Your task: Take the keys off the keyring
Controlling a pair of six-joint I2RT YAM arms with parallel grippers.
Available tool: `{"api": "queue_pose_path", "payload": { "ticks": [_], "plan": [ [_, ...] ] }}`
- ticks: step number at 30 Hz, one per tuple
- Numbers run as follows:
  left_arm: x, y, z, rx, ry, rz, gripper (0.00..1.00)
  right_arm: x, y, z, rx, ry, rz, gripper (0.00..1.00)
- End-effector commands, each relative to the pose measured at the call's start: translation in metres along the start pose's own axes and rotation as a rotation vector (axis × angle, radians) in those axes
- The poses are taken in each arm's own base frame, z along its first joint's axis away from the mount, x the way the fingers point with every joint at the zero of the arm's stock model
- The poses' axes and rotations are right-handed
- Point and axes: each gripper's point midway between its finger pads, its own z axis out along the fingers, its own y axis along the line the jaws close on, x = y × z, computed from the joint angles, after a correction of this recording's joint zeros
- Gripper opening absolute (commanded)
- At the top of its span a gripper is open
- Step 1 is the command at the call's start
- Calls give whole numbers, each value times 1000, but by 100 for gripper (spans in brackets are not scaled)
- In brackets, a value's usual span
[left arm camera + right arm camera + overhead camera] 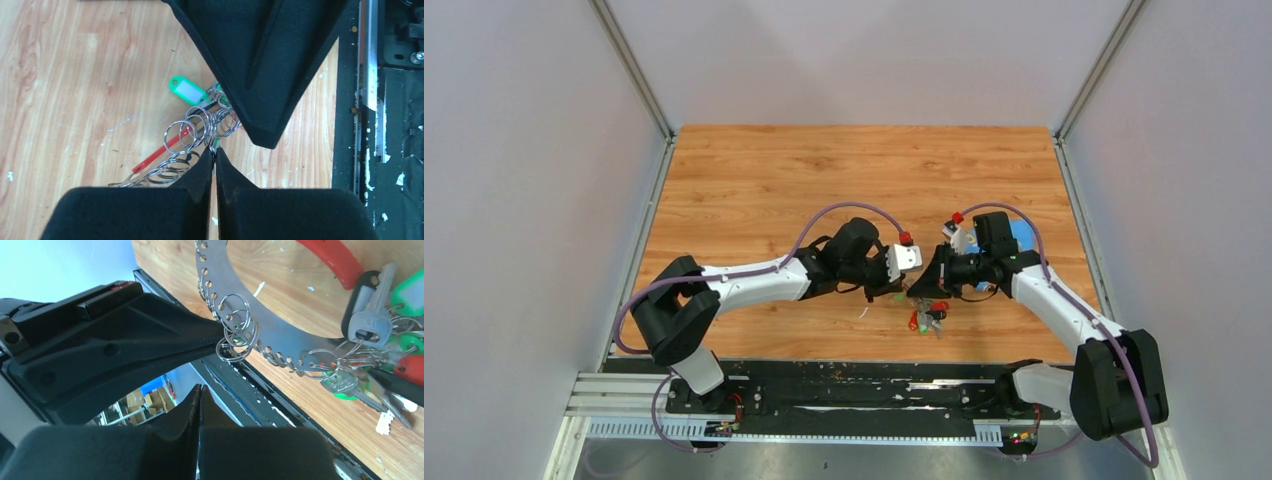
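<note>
The keyring [280, 337] is a curved silvery band with holes, a red curved piece [332, 257] and several small wire rings [200, 125]. The keys [367, 317], silver with green, red and black heads, bunch at its right end; in the top view they [929, 320] lie just below both grippers. My left gripper [215, 150] is shut on a small ring of the keyring and also shows in the right wrist view [219, 332]. My right gripper [198, 388] is shut with nothing between its fingers, its tip [265, 142] just right of the rings. A green tag [187, 91] lies beyond.
A blue cloth [1022, 235] lies behind the right arm. A small white scrap [864, 312] lies left of the keys. The black base rail [854, 385] runs along the table's near edge. Grey walls stand on both sides.
</note>
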Motion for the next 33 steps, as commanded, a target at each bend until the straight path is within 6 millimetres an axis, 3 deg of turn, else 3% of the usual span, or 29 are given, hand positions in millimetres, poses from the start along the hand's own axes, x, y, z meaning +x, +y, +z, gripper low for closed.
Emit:
{"api": "queue_pose_path", "payload": {
  "ticks": [1, 7, 13, 18, 19, 22, 25, 33],
  "plan": [
    [-6, 9, -11, -43, -6, 76, 0, 11, 13, -5, -62, 81, -38, 0],
    [-15, -8, -17, 43, -50, 113, 0, 2, -2, -4, 52, 45, 2, 0],
    [6, -26, -5, 137, 34, 61, 0, -9, -7, -12, 140, -73, 28, 2],
    [4, -28, 1, 145, 31, 46, 0, -16, -8, -32, 223, -205, -36, 37],
    [2, -28, 1, 148, 26, 42, 0, -16, -7, -33, 219, -214, -37, 38],
    [-1, -29, 3, 163, 15, 42, 0, -15, 0, -35, 219, -225, -102, 39],
    [-2, -30, 5, 175, 13, 36, 0, -15, -7, -37, 296, -243, -152, 40],
    [-5, -44, 12, 228, 4, 36, 0, 11, -27, -22, 314, -167, 87, 35]
  ]
}}
